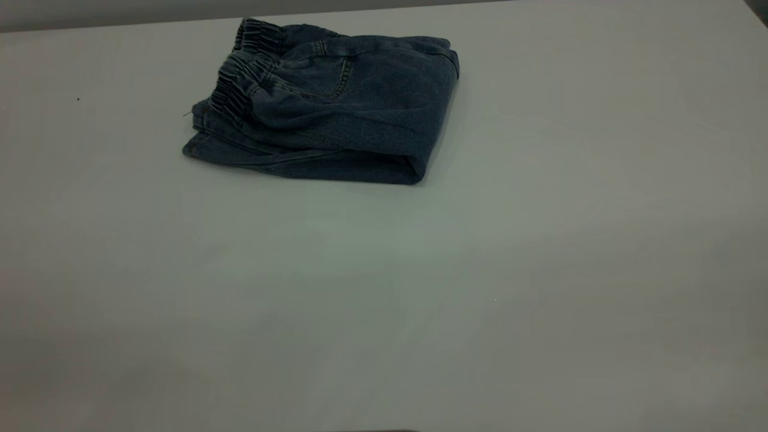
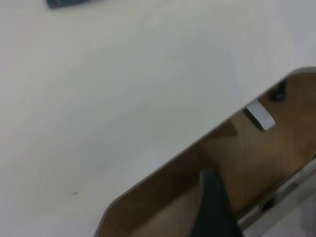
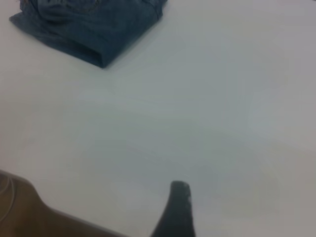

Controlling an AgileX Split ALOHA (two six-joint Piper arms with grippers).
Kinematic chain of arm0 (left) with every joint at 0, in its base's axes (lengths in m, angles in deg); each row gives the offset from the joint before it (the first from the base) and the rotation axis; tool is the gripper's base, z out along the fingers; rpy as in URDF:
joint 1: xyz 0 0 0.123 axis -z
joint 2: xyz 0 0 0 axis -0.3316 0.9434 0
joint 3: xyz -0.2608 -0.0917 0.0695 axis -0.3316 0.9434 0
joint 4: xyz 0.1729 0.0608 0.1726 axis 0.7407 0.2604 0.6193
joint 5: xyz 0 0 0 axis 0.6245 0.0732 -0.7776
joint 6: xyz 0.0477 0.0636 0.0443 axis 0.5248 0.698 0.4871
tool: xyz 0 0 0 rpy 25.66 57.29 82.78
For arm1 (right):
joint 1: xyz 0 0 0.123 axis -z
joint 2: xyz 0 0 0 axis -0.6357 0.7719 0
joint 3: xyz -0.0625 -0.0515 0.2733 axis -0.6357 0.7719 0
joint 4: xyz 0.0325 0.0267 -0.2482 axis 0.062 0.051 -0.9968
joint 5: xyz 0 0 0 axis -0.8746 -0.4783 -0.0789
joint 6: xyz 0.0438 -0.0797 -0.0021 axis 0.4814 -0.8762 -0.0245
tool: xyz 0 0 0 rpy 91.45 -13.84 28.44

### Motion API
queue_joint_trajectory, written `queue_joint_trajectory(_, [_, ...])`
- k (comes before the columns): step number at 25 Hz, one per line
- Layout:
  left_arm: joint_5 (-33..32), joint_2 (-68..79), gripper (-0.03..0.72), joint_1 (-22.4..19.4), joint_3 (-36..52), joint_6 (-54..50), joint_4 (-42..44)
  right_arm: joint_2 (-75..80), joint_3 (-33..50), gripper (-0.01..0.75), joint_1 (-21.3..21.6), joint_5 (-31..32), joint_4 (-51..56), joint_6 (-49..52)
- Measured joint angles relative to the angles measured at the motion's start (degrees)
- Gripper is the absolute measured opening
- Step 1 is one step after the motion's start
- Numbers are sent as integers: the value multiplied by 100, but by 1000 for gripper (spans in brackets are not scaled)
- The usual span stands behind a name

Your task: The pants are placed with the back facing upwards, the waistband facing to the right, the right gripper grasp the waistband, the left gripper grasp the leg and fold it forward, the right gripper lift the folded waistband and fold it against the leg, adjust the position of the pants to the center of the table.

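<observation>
The pants (image 1: 360, 114) lie folded into a compact blue denim bundle at the far left-centre of the white table (image 1: 420, 300). The ruched waistband (image 1: 243, 84) lies on top at the bundle's left end, above the flat hems (image 1: 201, 144). The printed leg is hidden inside the fold. Neither arm shows in the exterior view. In the right wrist view, my right gripper (image 3: 177, 212) hovers over bare table, well away from the pants (image 3: 98, 29). My left gripper (image 2: 212, 207) hangs beyond the table's edge, with only a sliver of the pants (image 2: 66, 2) showing far off.
In the left wrist view the table's edge (image 2: 197, 145) runs diagonally, with brown floor (image 2: 256, 163) beyond it. A dark strip (image 1: 120, 12) borders the table's far side.
</observation>
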Motion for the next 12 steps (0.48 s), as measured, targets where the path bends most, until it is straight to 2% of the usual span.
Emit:
queue_joint_trajectory(1, [0, -5, 455, -217, 0, 0, -14, 0, 0, 584, 0, 0, 0, 0])
queue_joint_trajectory(5, [0, -255, 455, -1558, 0, 0, -14, 0, 0, 584, 55, 0, 5, 0])
queue_joint_trajectory(7, [0, -507, 455, -2049, 0, 0, -9, 0, 0, 584, 167, 0, 5, 0])
queue_joint_trajectory(9, [0, -822, 455, -2272, 0, 0, -9, 0, 0, 584, 296, 0, 5, 0])
queue_joint_trajectory(12, [-27, -1028, 455, -2320, 0, 0, -14, 0, 0, 584, 565, 0, 17, 0])
